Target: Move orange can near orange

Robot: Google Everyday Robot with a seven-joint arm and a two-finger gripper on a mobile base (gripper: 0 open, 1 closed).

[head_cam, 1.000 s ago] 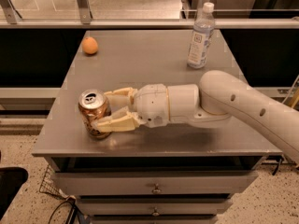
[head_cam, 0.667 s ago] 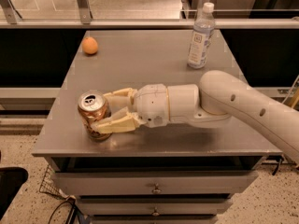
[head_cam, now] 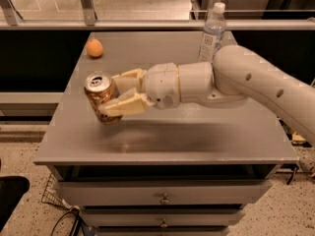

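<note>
The grey table (head_cam: 206, 141) fills most of the view, a drawer cabinet with its top bare in the middle. The white arm (head_cam: 256, 77) reaches in from the right and lies low across the top toward the left edge. A clear water bottle (head_cam: 211, 31) stands upright at the back, just behind the arm's elbow and well apart from everything else.

The gripper (head_cam: 110, 94) is at the front left of the table, and its two tan fingers (head_cam: 129, 103) are clamped on the can (head_cam: 100, 98), one on the far side of the wall and one on the near side. The can sits at about mid-height in the grip, tilted so its silver top leans up and to the left. It looks raised just clear of the surface, with a dim reflection on the table beneath it. The orange (head_cam: 94, 47) rests at the back left corner, almost straight behind the can, with open table between them.

The can is thin metal, smooth and rather slippery, and its wall will dent if squeezed hard. Whether it is full or empty cannot be told, so its weight is a guess. The mid-wall hold across its width is the sound place to take it. The rim and base are stiffer, but the fingers would get less purchase there. Because the can is tilted, it probably needs righting before it is set down, or it may tip over and roll. The orange is round and free to roll, so a nudge would send it off, and the can is best placed beside it without touching.
</note>
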